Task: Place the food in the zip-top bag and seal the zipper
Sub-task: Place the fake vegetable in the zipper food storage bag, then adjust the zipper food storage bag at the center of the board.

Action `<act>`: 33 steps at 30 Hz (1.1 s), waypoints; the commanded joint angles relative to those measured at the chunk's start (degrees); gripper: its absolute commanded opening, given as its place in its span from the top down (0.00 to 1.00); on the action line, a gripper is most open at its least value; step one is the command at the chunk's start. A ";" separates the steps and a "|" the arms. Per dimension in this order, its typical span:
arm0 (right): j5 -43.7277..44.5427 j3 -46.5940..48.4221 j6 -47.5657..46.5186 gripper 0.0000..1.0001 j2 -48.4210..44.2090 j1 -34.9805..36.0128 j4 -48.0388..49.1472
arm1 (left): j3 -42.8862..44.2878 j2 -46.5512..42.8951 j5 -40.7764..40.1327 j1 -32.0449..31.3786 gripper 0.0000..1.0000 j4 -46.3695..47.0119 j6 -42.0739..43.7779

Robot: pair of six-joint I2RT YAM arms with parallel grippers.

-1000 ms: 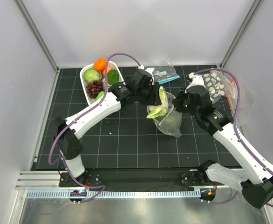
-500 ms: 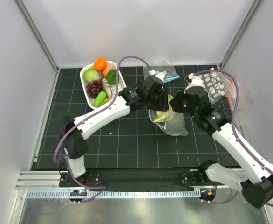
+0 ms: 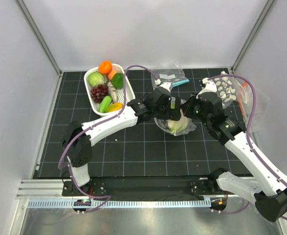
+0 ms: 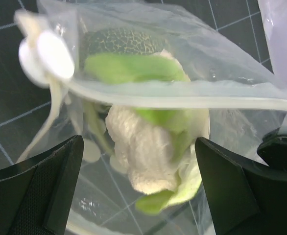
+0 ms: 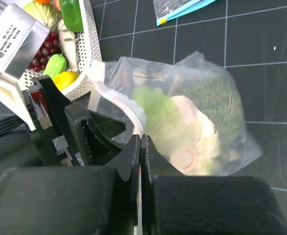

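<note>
The zip-top bag [image 3: 181, 127] lies on the black mat between the two arms, its mouth held up. Inside it sit a dark green melon [image 4: 124, 41] and a white cauliflower [image 4: 143, 147] with green leaves. My left gripper [image 4: 138, 144] stands wide open at the bag's mouth, its fingers [image 4: 40, 191] apart from the cauliflower on both sides. The zipper [image 4: 192, 100] runs across just above the cauliflower. My right gripper [image 5: 141, 142] is shut on the bag's white rim, right beside the left gripper [image 3: 172, 111]. More food fills the white basket [image 3: 86, 84].
In the basket lie an orange [image 3: 105, 67], purple grapes [image 3: 99, 91] and a green pepper [image 3: 117, 80]. A small clear bag with a teal strip [image 3: 172, 78] lies behind the arms. A dotted bag with an orange-red strip [image 3: 227, 89] lies at the right.
My left gripper carried the cauliflower to the right and down into the bag, then opened and let it go. The right gripper kept its hold on the rim.
</note>
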 commanded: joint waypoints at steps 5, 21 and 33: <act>-0.68 -0.05 1.34 0.99 -1.40 0.63 3.36 | 1.02 -7.58 -5.26 -0.29 0.00 0.66 2.97; -0.77 0.04 1.42 0.99 -0.88 0.63 3.10 | -4.93 -12.77 -11.16 0.67 0.03 -8.85 2.71; -1.38 0.13 1.33 0.99 -0.96 0.63 2.92 | -28.50 -22.79 -7.46 -0.21 0.10 11.80 -5.56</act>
